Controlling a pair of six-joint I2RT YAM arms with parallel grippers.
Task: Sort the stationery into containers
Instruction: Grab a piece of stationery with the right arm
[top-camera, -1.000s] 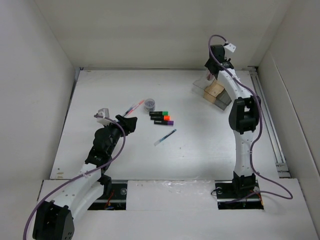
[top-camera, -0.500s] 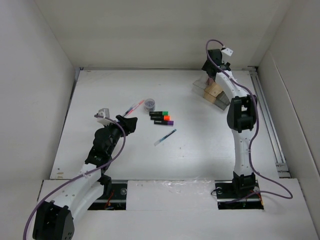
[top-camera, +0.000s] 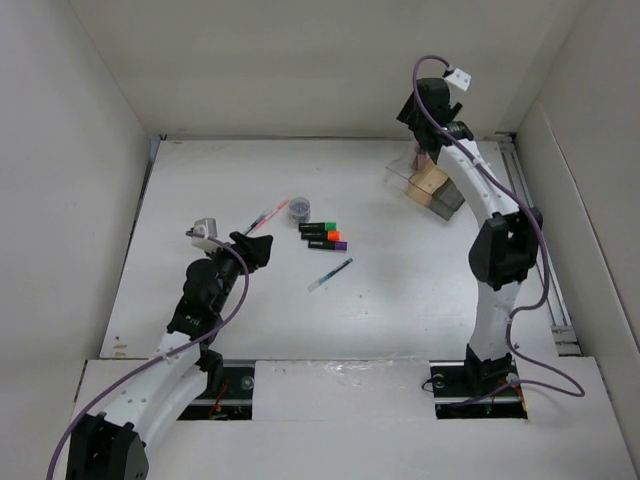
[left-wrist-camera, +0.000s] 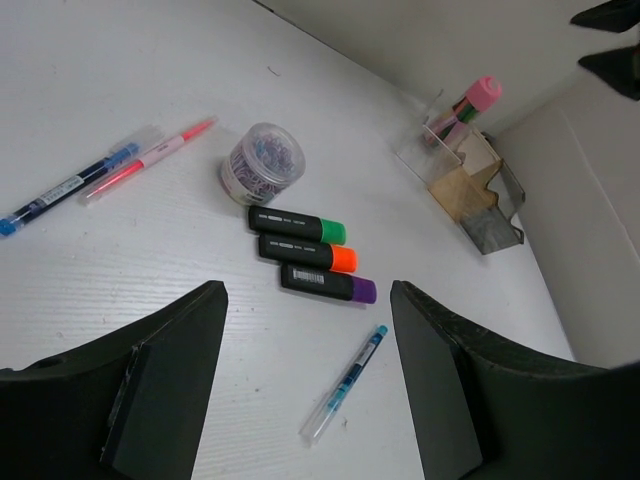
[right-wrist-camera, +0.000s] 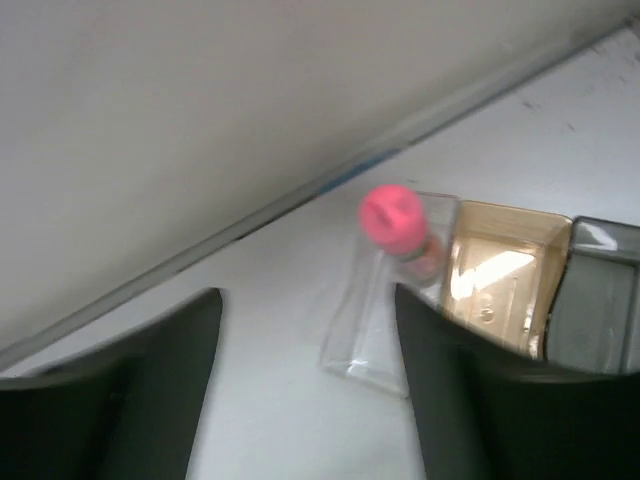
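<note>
The green-ended marker (left-wrist-camera: 295, 224), the orange-ended marker (left-wrist-camera: 305, 251) and the purple-ended marker (left-wrist-camera: 325, 283) are all showing black bodies, while the round jar (left-wrist-camera: 262, 163) is showing clear walls over a speckle of mixed colours (pinks and blues mostly). The thin pen (left-wrist-camera: 345, 384) is showing blue and white, the pink pen (left-wrist-camera: 150, 160) is shading to red, and the bottle (left-wrist-camera: 483, 92) is wearing a pink cap. The tray (left-wrist-camera: 462, 192) is showing clear, tan and smoky grey compartments against the white table (left-wrist-camera: 150, 270).

White table (top-camera: 200, 180) bears markers (top-camera: 323, 236), pens (top-camera: 330, 274), jar (top-camera: 298, 208) and tray (top-camera: 432, 186).
</note>
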